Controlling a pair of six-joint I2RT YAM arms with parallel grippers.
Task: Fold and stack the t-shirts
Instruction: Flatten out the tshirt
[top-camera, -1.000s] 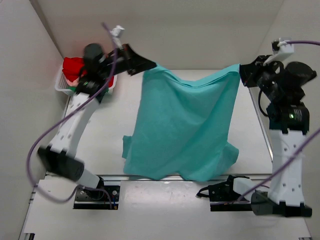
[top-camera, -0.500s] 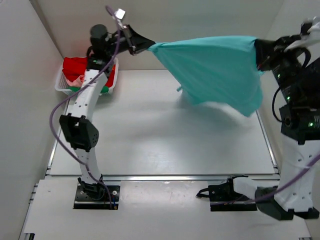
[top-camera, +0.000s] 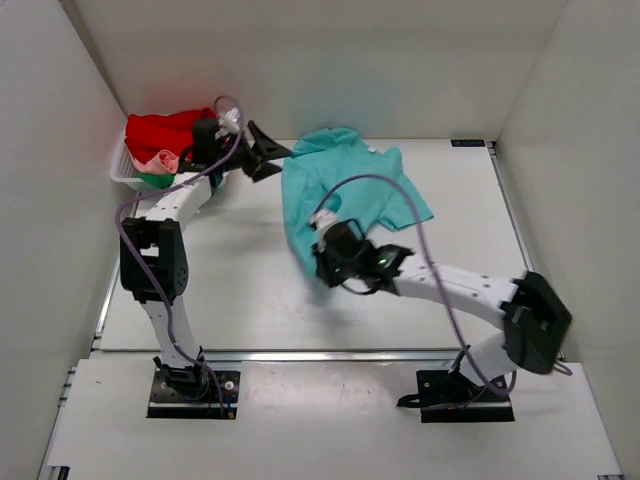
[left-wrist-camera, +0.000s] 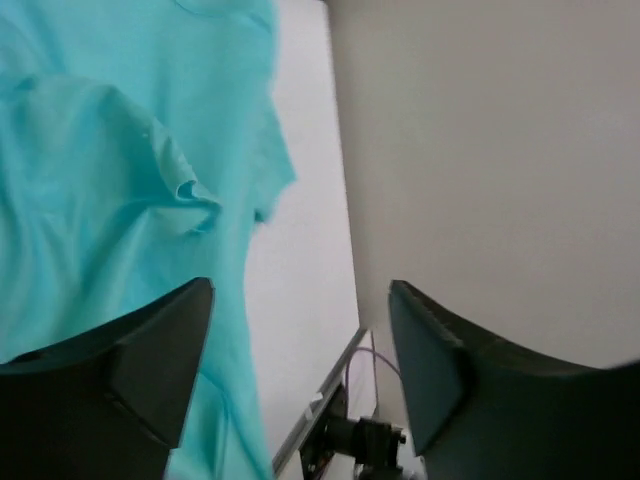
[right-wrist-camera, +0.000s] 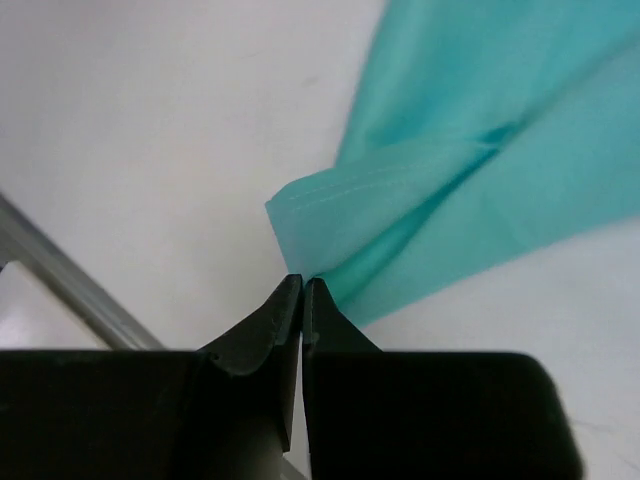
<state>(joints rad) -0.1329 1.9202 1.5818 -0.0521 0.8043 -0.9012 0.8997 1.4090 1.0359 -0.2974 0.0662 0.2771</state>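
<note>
The teal t-shirt (top-camera: 345, 190) lies crumpled on the table toward the back centre. My left gripper (top-camera: 280, 162) stands open just left of its top edge, and nothing is between the fingers (left-wrist-camera: 150, 370). The left wrist view shows the teal cloth (left-wrist-camera: 100, 200) beside it. My right gripper (top-camera: 322, 268) is above the table at the shirt's near end. It is shut on a hem corner of the teal t-shirt (right-wrist-camera: 480, 120), pinched at the fingertips (right-wrist-camera: 303, 285). Red (top-camera: 165, 130), pale pink (top-camera: 165, 160) and green (top-camera: 152, 180) t-shirts are bunched in the basket.
A small white lattice basket (top-camera: 118, 172) sits at the back left corner, right behind my left arm. White walls close the table at the back and both sides. A metal rail (top-camera: 350, 353) runs along the near edge.
The teal t-shirt, stretched in the air between both grippers, has dropped onto the table. My left gripper opened and let go. The right arm swung down to mid-table, still holding a corner.
</note>
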